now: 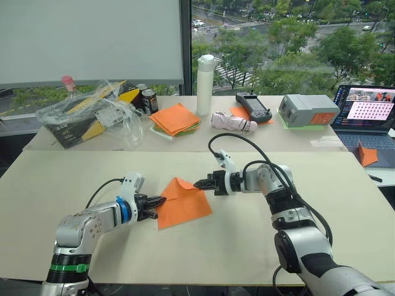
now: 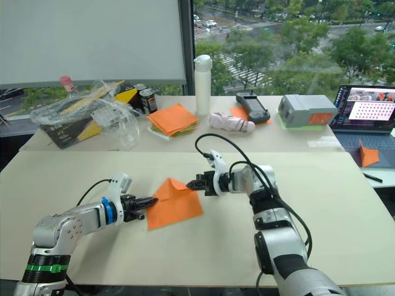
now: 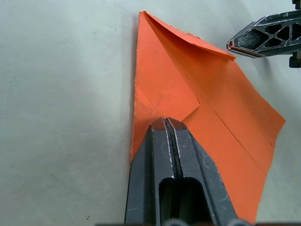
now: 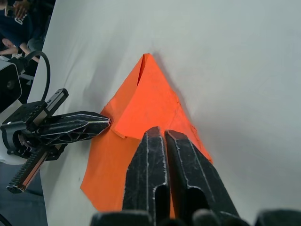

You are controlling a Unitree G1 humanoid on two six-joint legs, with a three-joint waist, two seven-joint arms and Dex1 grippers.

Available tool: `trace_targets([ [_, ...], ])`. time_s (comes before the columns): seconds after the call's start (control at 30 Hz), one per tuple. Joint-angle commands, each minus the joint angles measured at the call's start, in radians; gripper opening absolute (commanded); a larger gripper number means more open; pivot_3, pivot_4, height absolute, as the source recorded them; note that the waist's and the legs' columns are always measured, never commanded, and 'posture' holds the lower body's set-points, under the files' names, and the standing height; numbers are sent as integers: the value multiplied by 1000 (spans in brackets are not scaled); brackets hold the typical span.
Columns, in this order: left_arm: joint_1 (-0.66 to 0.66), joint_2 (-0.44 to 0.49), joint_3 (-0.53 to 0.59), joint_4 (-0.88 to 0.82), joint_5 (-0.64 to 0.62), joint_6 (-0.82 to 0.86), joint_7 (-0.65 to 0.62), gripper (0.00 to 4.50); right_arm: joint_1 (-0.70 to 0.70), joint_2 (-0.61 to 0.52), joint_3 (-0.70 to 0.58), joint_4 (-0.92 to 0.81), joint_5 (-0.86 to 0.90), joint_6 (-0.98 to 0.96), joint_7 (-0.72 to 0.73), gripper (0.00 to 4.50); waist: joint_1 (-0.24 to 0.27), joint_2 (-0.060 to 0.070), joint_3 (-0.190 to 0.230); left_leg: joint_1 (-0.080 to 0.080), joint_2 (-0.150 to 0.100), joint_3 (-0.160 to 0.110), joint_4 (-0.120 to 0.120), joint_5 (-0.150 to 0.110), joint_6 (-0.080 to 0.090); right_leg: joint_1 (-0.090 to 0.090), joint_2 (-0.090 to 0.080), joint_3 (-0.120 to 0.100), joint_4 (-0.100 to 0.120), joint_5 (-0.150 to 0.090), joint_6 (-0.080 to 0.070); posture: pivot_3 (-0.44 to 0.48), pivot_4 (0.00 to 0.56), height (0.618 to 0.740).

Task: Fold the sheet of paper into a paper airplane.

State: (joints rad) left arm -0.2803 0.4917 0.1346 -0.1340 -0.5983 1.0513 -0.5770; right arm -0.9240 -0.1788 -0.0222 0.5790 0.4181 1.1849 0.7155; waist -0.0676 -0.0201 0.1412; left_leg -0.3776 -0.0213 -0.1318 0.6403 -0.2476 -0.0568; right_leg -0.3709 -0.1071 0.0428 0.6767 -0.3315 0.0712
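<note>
The sheet of paper (image 1: 183, 200) is bright orange and partly folded, with a raised pointed end facing away from me and creased flaps (image 3: 164, 89). It lies on the near pale table (image 1: 74, 179). My left gripper (image 1: 162, 200) is shut, and its tip rests on the paper's left edge (image 4: 107, 123). My right gripper (image 1: 196, 184) is also shut. Its tip sits at the paper's upper right edge, close to the point (image 3: 231, 45). In the right wrist view its fingers (image 4: 181, 165) cover part of the sheet.
On the far table are a stack of orange and green sheets (image 1: 175, 118), a white bottle (image 1: 205, 85), a plastic-wrapped box (image 1: 92, 114), a can (image 1: 149, 100), a controller (image 1: 253, 106), a grey box (image 1: 307, 111) and a laptop (image 1: 367, 114). A small orange folded piece (image 1: 368, 154) lies at right.
</note>
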Motion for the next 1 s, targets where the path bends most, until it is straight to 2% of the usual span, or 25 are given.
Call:
trace_targets([
  [0.03,26,1,-22,20,10,32,17,0,-40,-7,-32,12,15,-18,-6,426,0,0,0,0,0,0,0,0,0,0,0,0,0,0,0,0,150,740],
  [0.4,25,0,-24,21,10,34,18,0,-44,-38,7,71,-30,-93,8,426,0,0,0,0,0,0,0,0,0,0,0,0,0,0,0,0,150,740],
  [0.47,26,1,-23,21,10,35,18,0,-40,-43,14,69,-29,-90,17,945,0,0,0,0,0,0,0,0,0,0,0,0,0,0,0,0,150,740],
  [0.67,25,2,-23,23,10,34,17,0,-26,-56,42,40,-26,-52,51,2984,0,0,0,0,0,0,0,0,0,0,0,0,0,0,0,0,150,740],
  [1.0,23,3,-24,24,11,34,17,0,6,-65,43,-56,25,68,68,2984,0,0,0,0,0,0,0,0,0,0,0,0,-1,0,0,0,150,740],
])
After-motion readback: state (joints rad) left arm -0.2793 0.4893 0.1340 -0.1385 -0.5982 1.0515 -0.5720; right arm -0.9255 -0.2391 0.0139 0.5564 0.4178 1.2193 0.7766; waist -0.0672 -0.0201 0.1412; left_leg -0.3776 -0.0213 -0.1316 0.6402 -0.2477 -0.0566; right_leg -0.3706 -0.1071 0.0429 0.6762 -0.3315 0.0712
